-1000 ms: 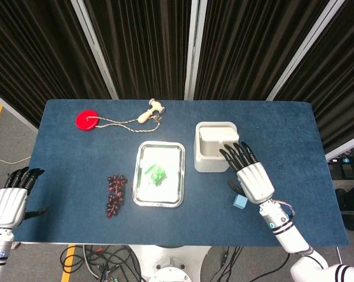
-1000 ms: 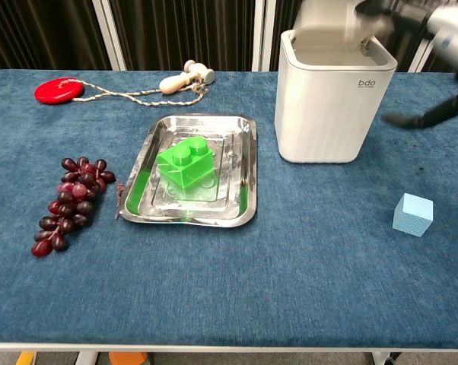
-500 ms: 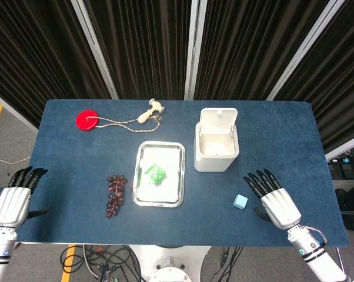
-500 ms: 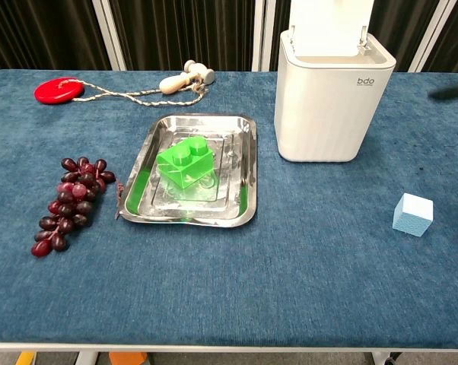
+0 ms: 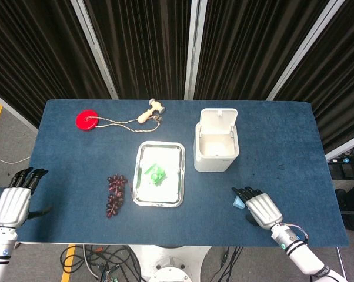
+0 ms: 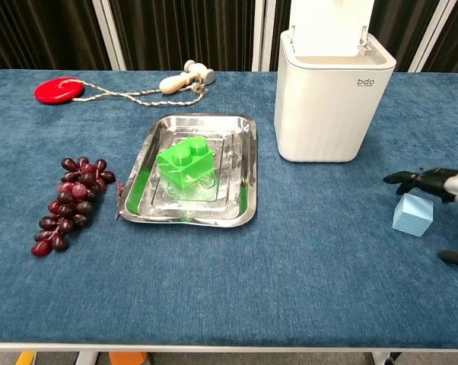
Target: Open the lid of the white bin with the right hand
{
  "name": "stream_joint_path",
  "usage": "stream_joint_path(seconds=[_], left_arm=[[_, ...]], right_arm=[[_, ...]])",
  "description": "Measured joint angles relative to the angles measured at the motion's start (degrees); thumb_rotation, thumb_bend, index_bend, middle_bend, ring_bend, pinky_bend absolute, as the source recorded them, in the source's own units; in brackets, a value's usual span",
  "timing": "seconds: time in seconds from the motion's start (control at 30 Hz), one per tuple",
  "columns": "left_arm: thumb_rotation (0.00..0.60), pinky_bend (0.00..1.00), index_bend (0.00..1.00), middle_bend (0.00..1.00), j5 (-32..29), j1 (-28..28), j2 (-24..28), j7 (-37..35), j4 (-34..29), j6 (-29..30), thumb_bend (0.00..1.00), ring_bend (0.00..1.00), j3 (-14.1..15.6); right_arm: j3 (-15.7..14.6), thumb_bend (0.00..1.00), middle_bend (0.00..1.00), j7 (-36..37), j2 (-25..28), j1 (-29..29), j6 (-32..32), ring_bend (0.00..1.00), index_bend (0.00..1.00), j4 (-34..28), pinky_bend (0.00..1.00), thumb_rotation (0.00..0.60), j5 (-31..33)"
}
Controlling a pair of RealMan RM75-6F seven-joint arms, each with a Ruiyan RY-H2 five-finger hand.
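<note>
The white bin (image 5: 216, 148) stands on the desk (image 5: 77, 176) at about two o'clock from the middle, and its lid (image 5: 219, 121) is tipped up and back on its hinge at the far rim, so the inside shows bare from above; in the chest view the lid rises straight above the bin's back edge. By my judgement the job is not done: the lid is open, but the small blue cube is still to be picked up. My right hand (image 5: 257, 208) hovers low near the front edge at five o'clock, well apart from the bin, fingers spread and holding nothing, its fingertips over the small blue cube (image 6: 412, 214); I cannot tell whether they touch it. My left hand (image 5: 13, 200) hangs off the desk's edge at eight o'clock, released too, fingers apart. At nine o'clock from the bin sits the steel tray (image 5: 143, 196) with a green block (image 5: 156, 174) in it, then the grapes (image 5: 114, 194), and far back at eleven o'clock the red disc (image 5: 87, 120) with its cord and wooden handle (image 5: 150, 111).
</note>
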Motion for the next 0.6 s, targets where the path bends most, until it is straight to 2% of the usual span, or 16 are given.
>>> stream_joint_path(seconds=[0.13, 0.23, 0.37, 0.5, 0.6], left_arm=[[0.600, 0.11, 0.15, 0.14, 0.03, 0.04, 0.04, 0.16, -0.11, 0.03, 0.04, 0.07, 0.08], [0.600, 0.11, 0.15, 0.14, -0.10, 0.00, 0.10, 0.21, -0.16, -0.12, 0.04, 0.07, 0.06], [0.600, 0.11, 0.15, 0.14, -0.13, -0.03, -0.02, 0.14, -0.06, -0.29, 0.04, 0.07, 0.14], [0.600, 0.11, 0.15, 0.14, -0.14, -0.07, -0.11, 0.06, 0.08, -0.37, 0.04, 0.07, 0.16], [0.600, 0.11, 0.15, 0.14, -0.07, -0.09, -0.10, 0.08, 0.02, -0.24, 0.04, 0.07, 0.10]], right_arm=[[0.55, 0.29, 0.54, -0.66, -2.11, -0.11, 1.88, 0.55, 0.53, 1.66, 0.73, 0.600, -0.82], [0.84, 0.35, 0.62, -0.78, -3.51, -0.50, 3.97, 0.63, 0.66, 3.35, 0.81, 0.600, -1.62], [1.13, 0.38, 0.67, 0.62, -3.59, -0.99, 7.19, 0.68, 0.74, 3.75, 0.85, 0.600, -3.66], [1.96, 0.39, 0.68, 3.11, -1.96, -1.33, 11.78, 0.69, 0.74, 2.31, 0.86, 0.600, -6.32], [3.86, 0.38, 0.67, 4.61, 0.01, -1.21, 16.04, 0.68, 0.74, -0.42, 0.86, 0.600, -8.50]])
